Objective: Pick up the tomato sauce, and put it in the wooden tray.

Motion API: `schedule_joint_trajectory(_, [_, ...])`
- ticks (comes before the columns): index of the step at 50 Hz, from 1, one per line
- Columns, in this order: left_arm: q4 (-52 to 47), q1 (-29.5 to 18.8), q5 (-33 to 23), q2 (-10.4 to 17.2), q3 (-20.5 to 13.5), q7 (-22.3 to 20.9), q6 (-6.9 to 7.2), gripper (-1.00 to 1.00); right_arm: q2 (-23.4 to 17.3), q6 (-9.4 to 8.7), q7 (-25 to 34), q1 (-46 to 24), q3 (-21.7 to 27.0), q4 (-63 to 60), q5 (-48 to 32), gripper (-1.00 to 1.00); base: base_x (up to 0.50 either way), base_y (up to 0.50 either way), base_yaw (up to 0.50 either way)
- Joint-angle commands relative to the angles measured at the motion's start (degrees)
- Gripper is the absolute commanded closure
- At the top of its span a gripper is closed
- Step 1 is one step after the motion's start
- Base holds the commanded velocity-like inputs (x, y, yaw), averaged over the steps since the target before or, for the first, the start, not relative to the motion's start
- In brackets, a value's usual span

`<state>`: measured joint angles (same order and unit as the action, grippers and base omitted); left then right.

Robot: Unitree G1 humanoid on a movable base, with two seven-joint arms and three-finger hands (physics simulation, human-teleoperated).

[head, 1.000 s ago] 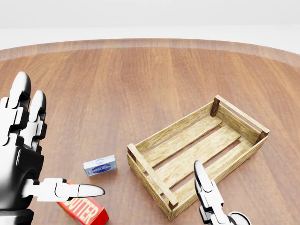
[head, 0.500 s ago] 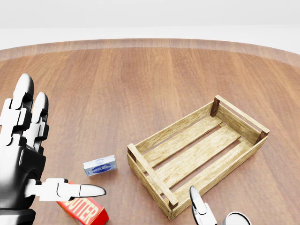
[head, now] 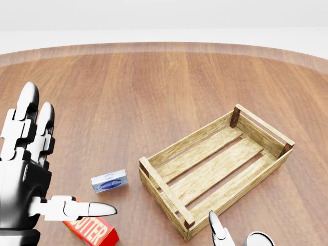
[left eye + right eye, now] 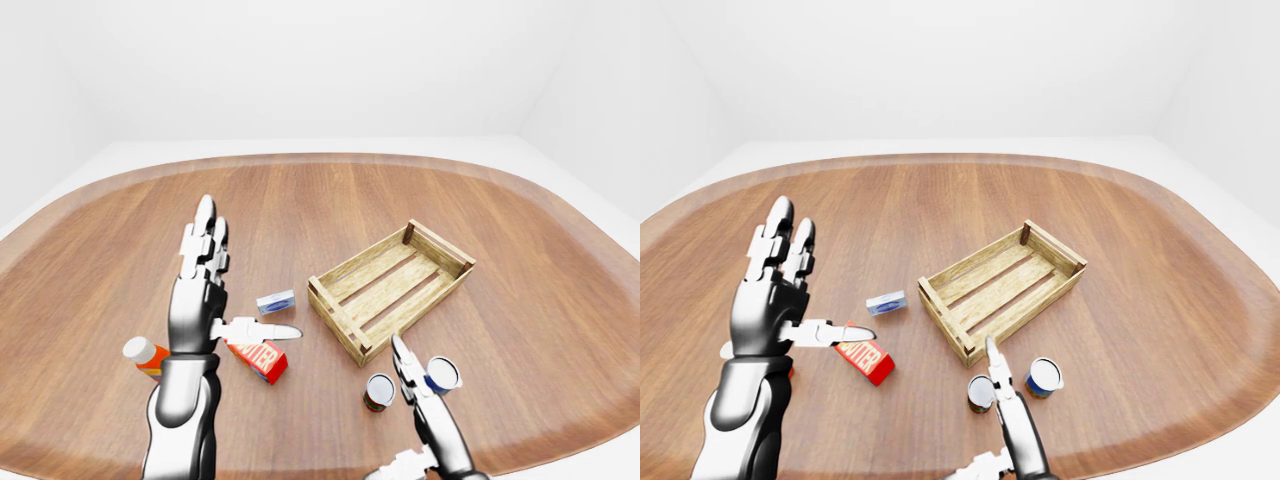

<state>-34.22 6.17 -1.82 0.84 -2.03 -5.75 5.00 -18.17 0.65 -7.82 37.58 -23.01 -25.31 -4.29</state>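
Two small cans stand below the wooden tray (image 4: 335, 322) in the left-eye view. One has a red label (image 4: 379, 391) and looks like the tomato sauce; the other has a blue label (image 4: 441, 375). My right hand (image 4: 407, 378) reaches up from the bottom edge between the two cans, fingers stretched out, open and holding nothing. Whether it touches either can I cannot tell. My left hand (image 4: 232, 285) is raised at the left with its fingers spread, open, away from the cans. The tray holds nothing.
A red butter box (image 4: 259, 359) lies under my left thumb. A small blue-and-white box (image 4: 276, 301) sits left of the tray. An orange bottle with a white cap (image 4: 144, 354) lies behind my left forearm. The round wooden table's edge (image 4: 560, 440) runs close below the cans.
In the head view my right hand has sunk toward the bottom edge, leaving only a fingertip showing. A can top is now more fully visible at the lower right. The left hand barely shifted.
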Motion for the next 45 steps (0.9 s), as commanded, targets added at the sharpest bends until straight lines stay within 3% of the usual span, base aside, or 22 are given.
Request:
schedule_joint_trajectory(1, [-0.1,0.2,-0.1,0.0,0.2,0.0,0.00,-1.00,1.8,1.40,1.5,-0.5,1.3,3.2,-1.0,-1.00,0.00,0.00,0.00])
schedule_joint_trajectory(18, [-0.1,0.2,-0.1,0.0,0.2,-0.1,0.00,-1.00,4.5,2.87,3.6,-1.9,4.1,7.6,-2.3,-1.00,0.00,0.00,0.00])
schedule_joint_trajectory(45, [-0.5,0.0,0.2,0.0,-0.3,-0.2,0.00,-1.00,8.2,1.82,6.8,-4.5,7.9,10.7,-3.3,-1.00,0.00,0.00,0.00])
